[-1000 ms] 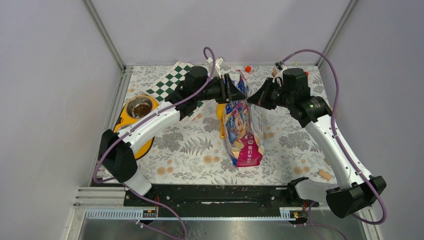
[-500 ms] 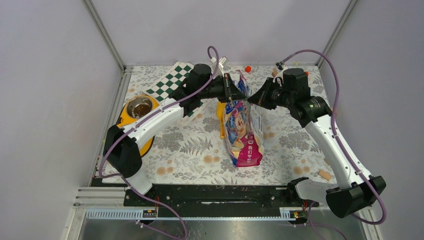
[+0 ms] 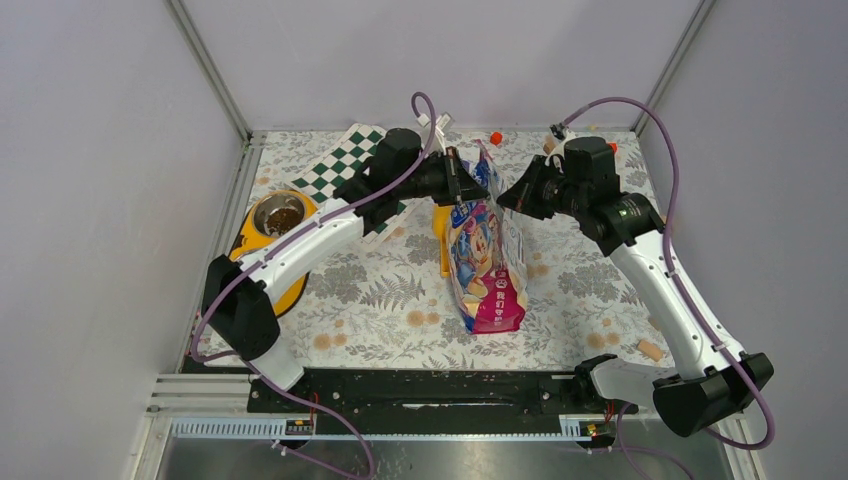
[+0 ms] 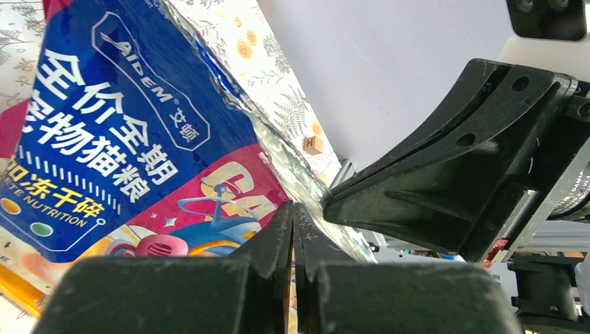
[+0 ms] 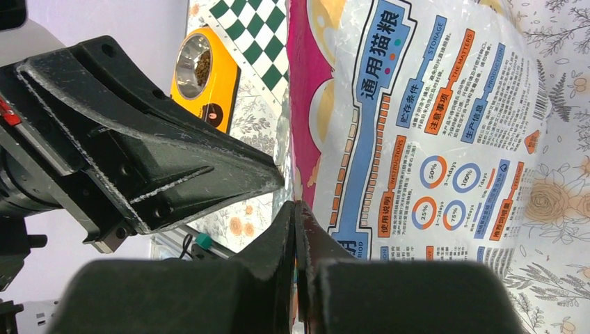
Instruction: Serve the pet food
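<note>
Bag opening is the step in hand, as far as I can judge from where I stand. The glossy pink-and-blue pet food bag (image 3: 487,265), printed with a cartoon figure and Chinese writing, stands upright near the middle of the floral-patterned table (image 3: 370,290), its top edge up and toward the far wall.

Left fingers (image 3: 468,186) are pressed together on the bag's top edge from the left side. Right fingers (image 3: 501,200) are pressed together on the same edge from the right side. The two sets of tips sit just beside each other, nearly tip to tip, with the crinkled foil rim caught in each pair. The rim looks ragged in the left wrist view; whether the mouth is fully open cannot be told. No pellets inside the bag are visible.

The yellow plastic double-bowl feeder (image 3: 243,243) lies at the left edge of the table, well apart from the bag. Its round steel bowl (image 3: 259,214) holds a little dark-brown kibble (image 3: 285,217). A yellow plastic scoop (image 3: 441,235) lies just beside the bag on its left, partly hidden by it.

Next move, in my judgement: draw the two grips apart, sideways and evenly, to part the rim. Requirements:
- Both pinches must hold the thin film without slipping.
- The pull must be level, or the bag tips and spills.
- The mouth must end wide enough to admit the scoop or to pour from.
</note>
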{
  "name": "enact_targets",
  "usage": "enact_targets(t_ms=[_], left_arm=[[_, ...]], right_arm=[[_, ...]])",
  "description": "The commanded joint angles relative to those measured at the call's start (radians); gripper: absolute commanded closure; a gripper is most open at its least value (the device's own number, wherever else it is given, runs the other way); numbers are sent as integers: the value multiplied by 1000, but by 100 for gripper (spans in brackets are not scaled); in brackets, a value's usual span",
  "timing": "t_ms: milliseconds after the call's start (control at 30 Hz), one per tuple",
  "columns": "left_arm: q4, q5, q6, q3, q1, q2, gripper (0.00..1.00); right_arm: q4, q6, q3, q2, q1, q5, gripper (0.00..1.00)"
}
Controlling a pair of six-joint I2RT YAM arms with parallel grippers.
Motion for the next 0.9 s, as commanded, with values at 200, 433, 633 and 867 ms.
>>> enact_targets(t_ms=[200,433,633,867], left_arm=[[24,-54,-1,-6,30,-55,100],[101,61,-56,17,30,-14,85],[179,102,-102,-6,27,5,61],[103,105,-66,23,12,56,61]], right_arm=[[-28,-41,74,-20,-8,87,100],[0,-29,63,-8,-8,12,100],[32,6,43,-5,-7,-21,100],[44,16,45,5,-7,-28,100]])
